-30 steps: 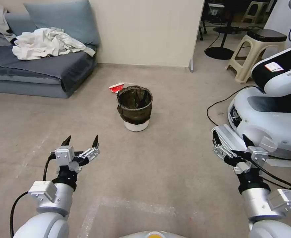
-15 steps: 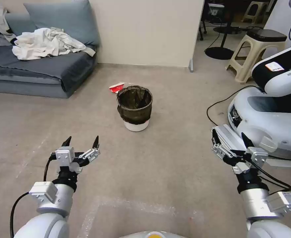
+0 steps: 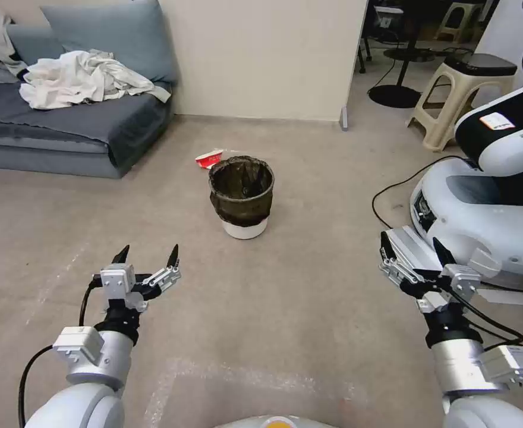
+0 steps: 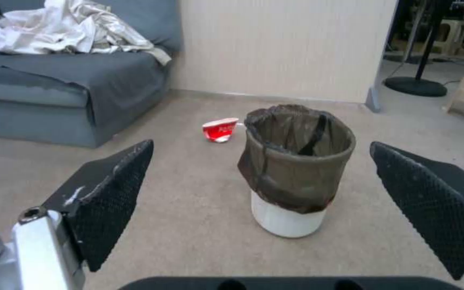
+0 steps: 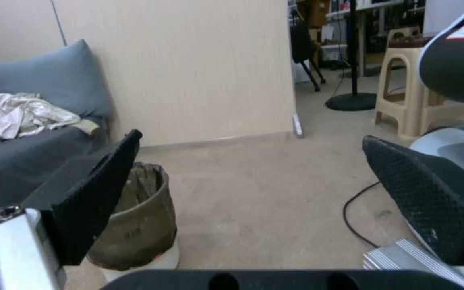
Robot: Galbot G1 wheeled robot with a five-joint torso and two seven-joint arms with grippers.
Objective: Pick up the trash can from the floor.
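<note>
The trash can (image 3: pixel 241 196) stands upright on the floor (image 3: pixel 309 297), well ahead of both sets of fingers and untouched. The left gripper (image 3: pixel 147 254) and right gripper (image 3: pixel 409 248) hover high, fingers (image 4: pixel 115 197) spread wide and empty. A crushed red cup (image 3: pixel 209 159) lies just beyond the can.

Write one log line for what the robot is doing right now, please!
stage: approach | trash can: upright on floor, untouched | left hand: open, short of can | right hand: open, off to the side | red cup: behind can
</note>
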